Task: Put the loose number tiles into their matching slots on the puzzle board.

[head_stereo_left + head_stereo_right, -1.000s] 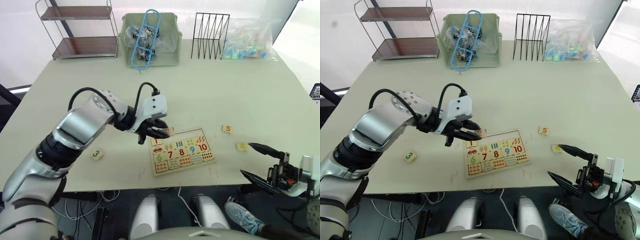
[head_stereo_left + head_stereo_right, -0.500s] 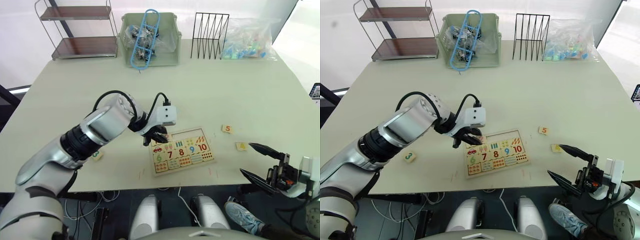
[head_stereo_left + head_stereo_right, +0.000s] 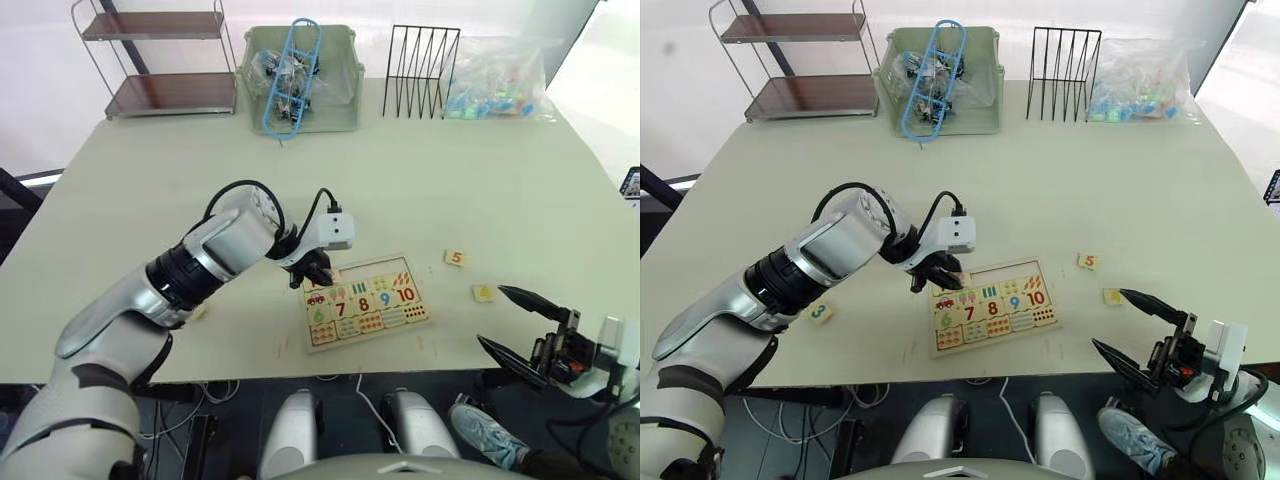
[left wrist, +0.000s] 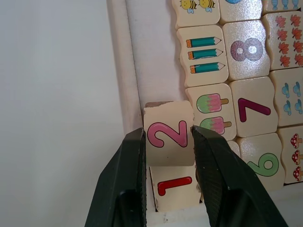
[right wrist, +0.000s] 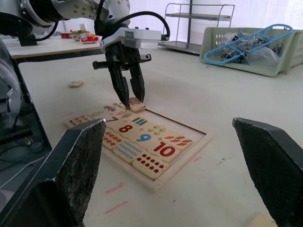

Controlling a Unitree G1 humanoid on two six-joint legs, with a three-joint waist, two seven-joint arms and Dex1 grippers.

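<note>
Pink 2 tile (image 4: 166, 137), pinched by the left gripper (image 4: 168, 156), sits skewed over its slot and may jam; right gripper (image 3: 520, 325) gapes idle.

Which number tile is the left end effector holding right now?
The 2 tile, pinched between the left end effector fingers over the puzzle board, beside the seated 1. The 3, 4 and 5 lie loose on the table.

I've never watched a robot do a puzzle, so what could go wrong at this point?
The left gripper holds the small wooden tile with the pink 2 over the light-wood puzzle board, tilted and overlapping the red 1 tile. Released like this, it might rest askew instead of seating. Pressing down could also nudge the 1 tile or shift the board.
</note>
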